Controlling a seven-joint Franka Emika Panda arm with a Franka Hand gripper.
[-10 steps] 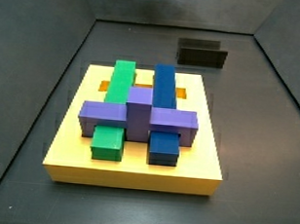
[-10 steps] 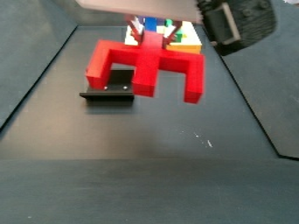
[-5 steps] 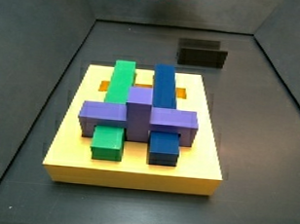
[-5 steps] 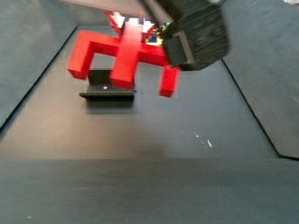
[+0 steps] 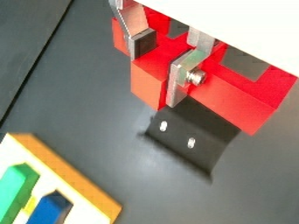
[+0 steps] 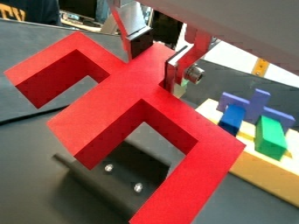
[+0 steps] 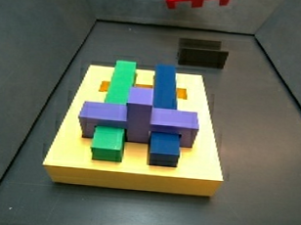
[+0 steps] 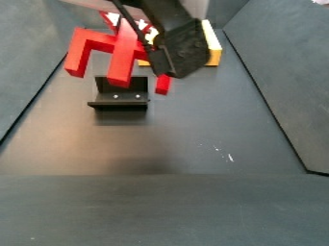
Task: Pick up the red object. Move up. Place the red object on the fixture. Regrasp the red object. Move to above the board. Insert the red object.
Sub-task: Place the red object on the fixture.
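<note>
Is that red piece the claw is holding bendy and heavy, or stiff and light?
Probably stiff: the red object keeps crisp, straight edges while the gripper pinches it above the fixture. Likely light, hanging from one narrow grip. Its smooth faces might slip.

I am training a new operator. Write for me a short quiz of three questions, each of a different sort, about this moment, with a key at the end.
1. True or false: the pincer is shut on the red object.
2. Multiple choice: in a side view, where is the red object relative to the fixture?
A. resting inside it
B. in the air above it
C. lying on the board
3. Fill in: on the board, the long green block and the long blue block are crossed by a ______ block.

Key:
1. true
2. B
3. purple
</note>
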